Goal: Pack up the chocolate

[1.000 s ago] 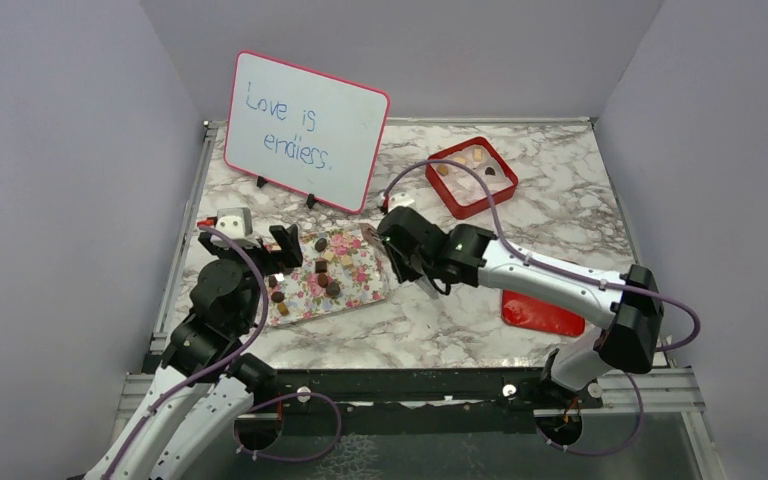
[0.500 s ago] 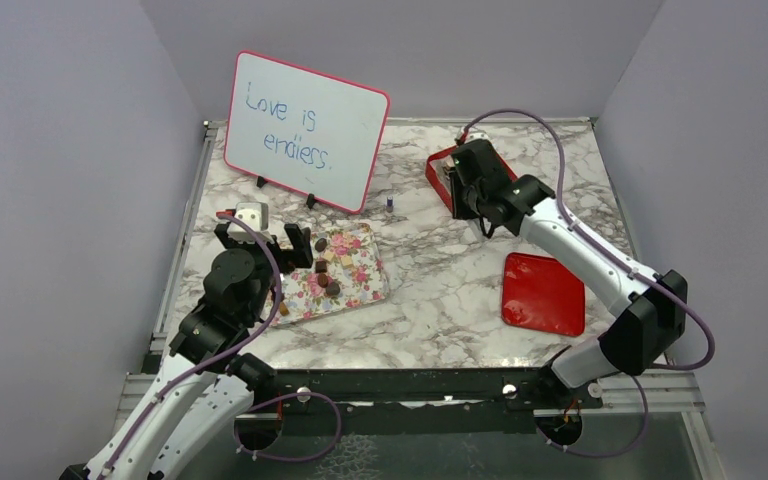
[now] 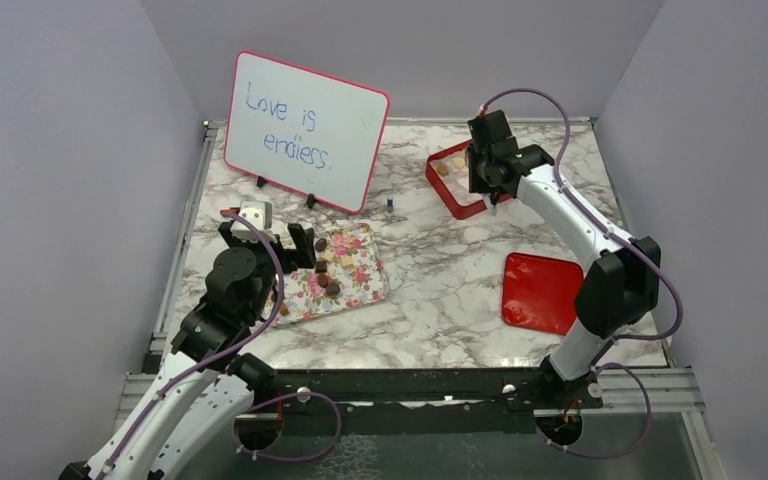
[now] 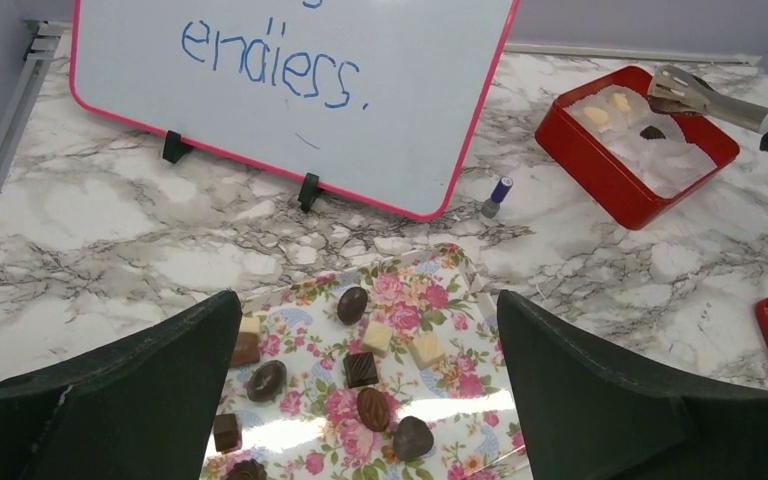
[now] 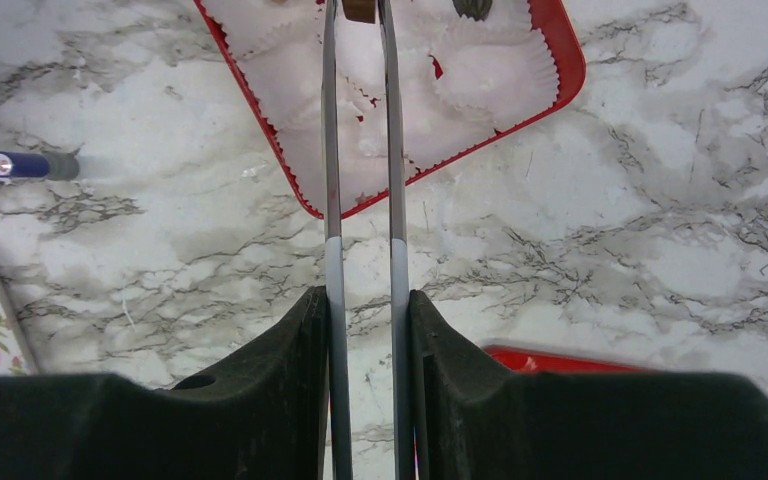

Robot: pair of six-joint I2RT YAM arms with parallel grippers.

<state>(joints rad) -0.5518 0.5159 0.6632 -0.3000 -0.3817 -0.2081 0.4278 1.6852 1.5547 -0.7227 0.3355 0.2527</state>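
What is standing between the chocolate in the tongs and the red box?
Nothing visible does. The right pincer is shut on the tongs, whose tips pinch a brown chocolate over the red box; its white paper cups lie open beneath.

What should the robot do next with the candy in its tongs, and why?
Probably lower the tongs a little and loosen the right gripper, so the chocolate drops into a paper cup. The tongs pinch the brown piece at their tips, right over the red box, and the white cups beneath look empty.
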